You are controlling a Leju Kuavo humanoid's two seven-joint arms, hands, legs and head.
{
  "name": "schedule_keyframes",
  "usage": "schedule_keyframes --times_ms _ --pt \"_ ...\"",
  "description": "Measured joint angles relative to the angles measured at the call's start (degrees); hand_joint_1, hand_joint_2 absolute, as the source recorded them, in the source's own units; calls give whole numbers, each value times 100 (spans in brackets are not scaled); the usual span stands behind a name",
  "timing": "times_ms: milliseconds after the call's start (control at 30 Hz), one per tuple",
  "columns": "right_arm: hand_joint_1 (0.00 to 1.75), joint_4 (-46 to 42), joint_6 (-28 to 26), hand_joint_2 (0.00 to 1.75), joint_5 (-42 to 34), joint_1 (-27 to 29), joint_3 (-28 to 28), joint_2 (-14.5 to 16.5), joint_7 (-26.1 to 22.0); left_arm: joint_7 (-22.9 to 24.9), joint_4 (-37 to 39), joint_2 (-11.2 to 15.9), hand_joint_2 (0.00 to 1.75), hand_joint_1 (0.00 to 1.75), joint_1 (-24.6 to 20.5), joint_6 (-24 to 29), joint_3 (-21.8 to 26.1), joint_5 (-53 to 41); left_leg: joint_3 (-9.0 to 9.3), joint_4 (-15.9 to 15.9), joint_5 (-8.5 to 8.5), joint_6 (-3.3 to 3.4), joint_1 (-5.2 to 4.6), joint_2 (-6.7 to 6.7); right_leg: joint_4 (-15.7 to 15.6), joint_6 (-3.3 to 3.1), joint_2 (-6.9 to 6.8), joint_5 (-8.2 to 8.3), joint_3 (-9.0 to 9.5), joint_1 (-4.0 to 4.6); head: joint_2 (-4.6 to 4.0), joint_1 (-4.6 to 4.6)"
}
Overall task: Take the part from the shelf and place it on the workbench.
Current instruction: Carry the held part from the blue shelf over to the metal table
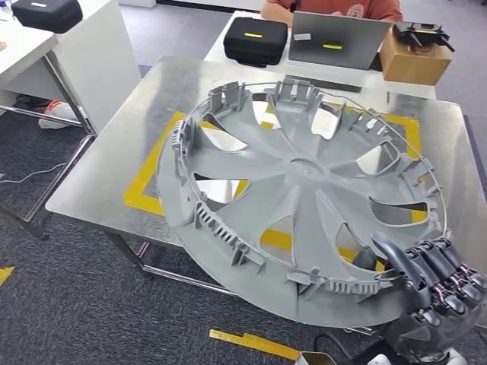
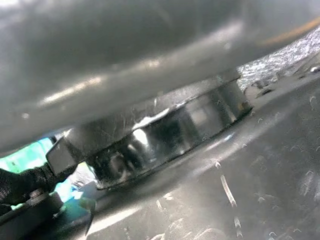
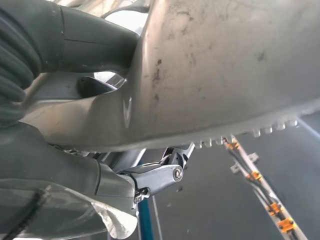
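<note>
**Wheel cover held at its near rim above the workbench**

Head view: The right hand [image 1: 428,285] comes in at the lower right with its dark fingers [image 1: 442,266] curled over the near rim of the grey wheel cover [image 1: 298,190]. The cover is shown inner side up, tilted, its far portion over the metal workbench [image 1: 109,163] and the yellow tape rectangle [image 1: 146,179]; its near edge overhangs the carpeted floor. Whether the far edge touches the bench cannot be told. Behind the bench, a white table carries a black case [image 1: 256,38], a laptop [image 1: 335,38] and a cardboard box [image 1: 413,57], with a person [image 1: 333,7] seated at it.

Left wrist view: A blurred grey surface runs close across the frame. The left hand's state cannot be told.

Right wrist view: The thick grey thumb [image 3: 94,37] presses one face of the cover's rim [image 3: 226,75] and the hand's lower part lies against the other, clamping it
</note>
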Motion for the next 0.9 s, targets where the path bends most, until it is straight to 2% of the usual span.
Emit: schedule_keyframes --times_ms 33,67,100,133,167,233,267,333,367,433,467,500,533,567,600,633,667,700,733,800,867,900 --pt "175 3 0 175 -1 2 -1 -1 2 1 0 -1 0 0 8 1 0 0 -1 2 -7 -2 -2 83 333 30 -55 -123 -162 -18 0 0" --pt "175 5 0 175 0 5 -3 -1 3 1 0 1 0 0 14 1 0 0 2 4 -16 -9 -2 163 500 57 -83 -145 -244 -39 0 0" --pt "175 8 0 175 1 7 -4 -1 5 2 0 1 0 0 17 2 0 0 8 8 -27 -19 0 240 441 80 -110 -56 -212 -58 0 0" --pt "175 9 0 175 1 8 -5 -1 5 2 0 -1 0 0 14 2 0 0 21 14 -43 -37 5 309 130 97 -157 130 -45 -76 0 0" --pt "175 9 0 175 1 8 -4 -1 4 2 0 -3 0 0 9 1 0 0 39 23 -63 -62 4 369 -305 111 -270 316 188 -85 0 2" --pt "175 12 0 175 0 2 -4 -1 3 2 0 -2 0 0 2 0 0 0 69 51 -113 -127 -21 467 -978 75 -471 521 578 -72 0 2" --pt "175 13 0 175 -1 1 -3 -1 4 2 0 1 0 0 -1 0 0 0 83 62 -128 -157 -38 506 -1094 42 -518 524 648 -59 0 -6" --pt "175 14 0 175 -2 2 -3 -1 5 2 0 2 0 0 -7 1 0 0 108 69 -146 -207 -46 597 -1094 -39 -413 516 640 -45 0 -18" --pt "175 13 0 175 -3 5 -3 0 5 2 0 1 0 0 -13 2 0 0 112 97 -178 -238 -34 579 -1095 -71 -355 523 634 -50 0 -20" --pt "175 14 0 175 -2 4 -1 1 5 2 0 0 0 0 -19 2 0 0 -1 411 -404 -294 -5 350 -1107 -140 -233 544 635 -71 0 -31" --pt "175 15 0 175 -1 3 1 1 5 2 0 1 0 0 -17 1 0 1 -146 749 -594 -311 5 190 -1108 -162 -169 552 635 -77 0 -38" --pt "175 16 0 175 -1 2 2 1 5 2 0 3 0 0 -12 1 0 2 -335 1160 -792 -315 7 88 -1106 -177 -103 555 634 -75 0 -43" --pt "175 17 0 175 -1 3 2 1 6 2 0 5 0 0 -5 0 0 3 -523 1542 -932 -312 5 49 -1104 -184 -25 556 634 -68 0 -45" --pt "175 19 0 175 -1 3 1 1 6 2 0 9 0 0 2 0 1 4 -651 1775 -966 -301 3 36 -1102 -186 56 557 637 -60 0 -46" --pt "175 21 0 175 -1 4 1 1 6 2 0 13 0 0 6 0 1 4 -687 1795 -879 -281 0 26 -1101 -186 143 557 643 -52 0 -46" --pt "175 22 0 175 -1 4 1 1 6 2 0 16 0 0 9 0 2 4 -621 1582 -684 -250 -4 -3 -1100 -186 231 557 653 -45 0 -46" --pt "175 22 0 175 -1 4 1 1 5 2 0 19 0 0 8 0 2 4 -484 1219 -441 -212 -7 -72 -1100 -186 311 557 663 -41 0 -46" --pt "175 22 0 175 -2 3 2 1 5 2 0 23 0 0 6 1 2 4 -326 821 -238 -166 -8 -215 -1097 -181 384 555 668 -34 0 -44" --pt "175 23 0 175 -2 1 2 1 5 2 0 25 0 0 5 1 2 4 -196 481 -109 -134 -4 -343 -1088 -172 452 554 663 -29 0 -42" --pt "175 24 0 175 -4 1 2 1 6 2 0 29 0 0 1 2 1 4 -85 184 -59 -108 -4 -489 -1086 -125 561 565 625 -42 0 -42" --pt "175 24 0 175 -6 7 2 1 7 3 0 22 0 0 -7 2 2 4 -69 129 -42 -97 4 -401 -1089 -61 610 572 578 -60 0 -45" --pt "175 22 0 175 -6 7 2 1 6 3 0 19 0 0 -11 3 2 4 -60 100 -24 -77 15 -354 -1035 -33 528 528 536 -53 0 -35"
